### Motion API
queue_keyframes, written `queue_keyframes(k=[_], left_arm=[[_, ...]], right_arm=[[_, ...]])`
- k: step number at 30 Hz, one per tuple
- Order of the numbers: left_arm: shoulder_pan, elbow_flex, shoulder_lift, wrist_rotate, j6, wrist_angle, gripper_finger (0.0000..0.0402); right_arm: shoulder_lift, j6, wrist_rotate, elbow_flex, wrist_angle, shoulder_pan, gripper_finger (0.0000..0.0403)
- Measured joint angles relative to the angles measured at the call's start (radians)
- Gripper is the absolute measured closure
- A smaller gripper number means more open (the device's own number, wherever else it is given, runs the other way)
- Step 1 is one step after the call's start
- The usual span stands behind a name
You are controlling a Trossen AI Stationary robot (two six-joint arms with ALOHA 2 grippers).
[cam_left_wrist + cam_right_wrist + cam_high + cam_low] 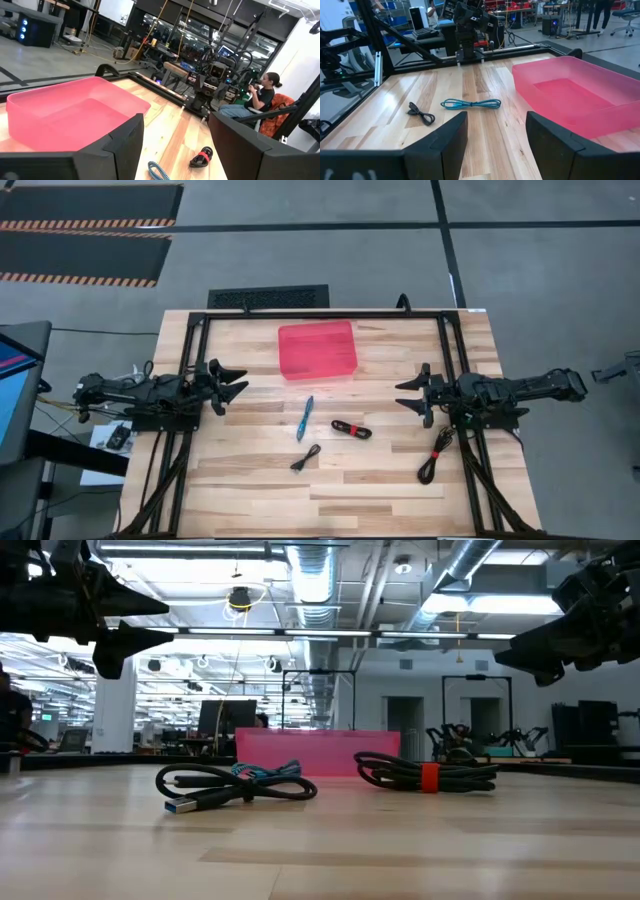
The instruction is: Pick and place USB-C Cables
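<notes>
Four cable bundles lie flat on the wooden table: a light blue one point(305, 418) point(471, 104) in the middle, a red-and-black one point(351, 429) point(201, 157) to its right, a small black one point(306, 458) point(421, 113) nearer the near edge, and a longer black one point(434, 457) under my right arm. The translucent red tray point(317, 349) point(70, 112) sits toward the far edge. My left gripper point(238, 385) hovers open at the table's left, raised above the surface. My right gripper point(404, 393) hovers open at the right. Both point toward the middle.
A black metal frame point(320, 315) runs along the table's far edge and down both sides, under the arms. Bare wood lies between the two grippers and along the near edge. A seated person point(260, 97) shows in the room beyond the table.
</notes>
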Motion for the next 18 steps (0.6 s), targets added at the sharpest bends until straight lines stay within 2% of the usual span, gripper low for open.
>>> queue_keyframes(k=[18], left_arm=[[0.000, 0.000, 0.000, 0.000, -0.022, 0.000, 0.0187]], right_arm=[[0.000, 0.000, 0.000, 0.000, 0.000, 0.000, 0.0177]])
